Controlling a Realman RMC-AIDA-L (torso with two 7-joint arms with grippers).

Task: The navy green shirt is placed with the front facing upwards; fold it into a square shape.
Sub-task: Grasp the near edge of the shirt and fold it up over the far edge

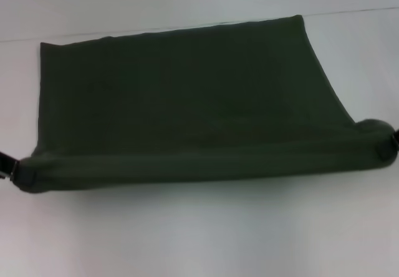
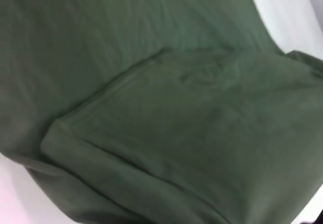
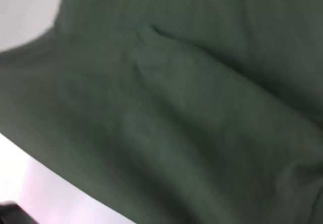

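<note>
Right now I see the navy green shirt (image 1: 187, 96) on the white table (image 1: 199, 239), its near edge lifted. Left gripper (image 1: 9, 165) and right gripper (image 1: 394, 141) sit at its corners; both are nearly closed.

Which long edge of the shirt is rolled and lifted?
The near edge of the navy green shirt, held between both end effectors; the far edge lies flat.

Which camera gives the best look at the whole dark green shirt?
The head view: the dark olive-green cotton shirt shows entire on the white table, near edge lifted at both ends. Both wrist views show only close-up folds of fabric.
</note>
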